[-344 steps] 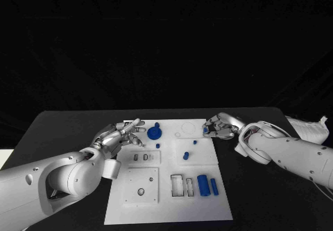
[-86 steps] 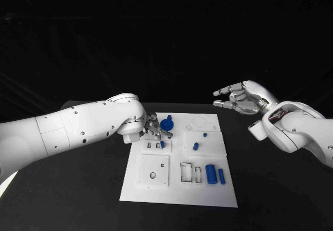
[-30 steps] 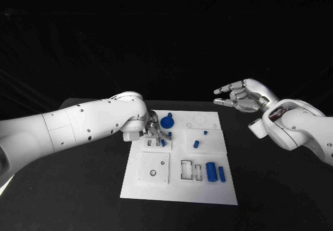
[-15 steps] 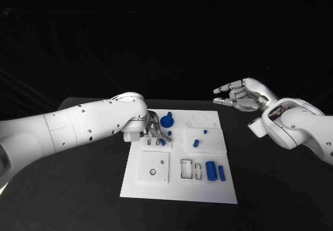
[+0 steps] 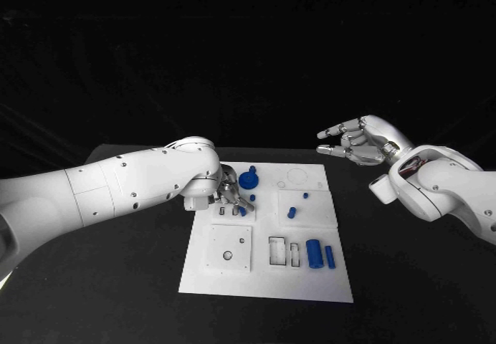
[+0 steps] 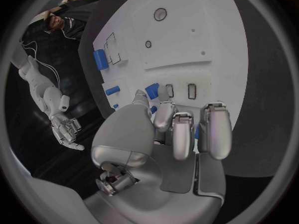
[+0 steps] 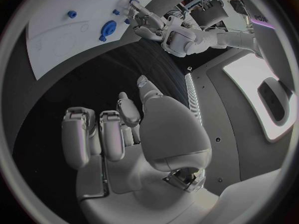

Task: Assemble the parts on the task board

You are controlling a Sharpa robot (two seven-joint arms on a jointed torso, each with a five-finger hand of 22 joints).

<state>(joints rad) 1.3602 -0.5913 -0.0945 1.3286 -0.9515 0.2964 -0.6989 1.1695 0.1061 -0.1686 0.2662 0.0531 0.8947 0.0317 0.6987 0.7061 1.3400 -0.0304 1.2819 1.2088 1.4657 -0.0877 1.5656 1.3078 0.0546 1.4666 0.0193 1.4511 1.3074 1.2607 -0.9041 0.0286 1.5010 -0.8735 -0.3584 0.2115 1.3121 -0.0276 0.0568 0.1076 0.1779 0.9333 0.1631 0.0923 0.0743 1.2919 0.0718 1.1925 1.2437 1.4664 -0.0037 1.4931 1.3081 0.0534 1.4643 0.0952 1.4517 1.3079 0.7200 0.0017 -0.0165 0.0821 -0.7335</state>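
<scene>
Head view: we see the white task board in the middle of the black table.
Left hand: low over the board's left slots, fingertips pinching a small blue part.
Right hand: raised beyond the board, fingers spread, holding nothing.
Other blue parts: a round piece by the left hand; two cylinders near the board's right edge.

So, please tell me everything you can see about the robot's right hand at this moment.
The right hand is silver and metallic-looking, many-fingered, on a white arm. In the head view it hangs raised beyond the far right corner of the task board, not over it, palm turned toward the board. Its fingers are apart, slightly curled, and hold nothing. Nothing touches it. The left wrist view shows it likewise open, away from the board.
</scene>
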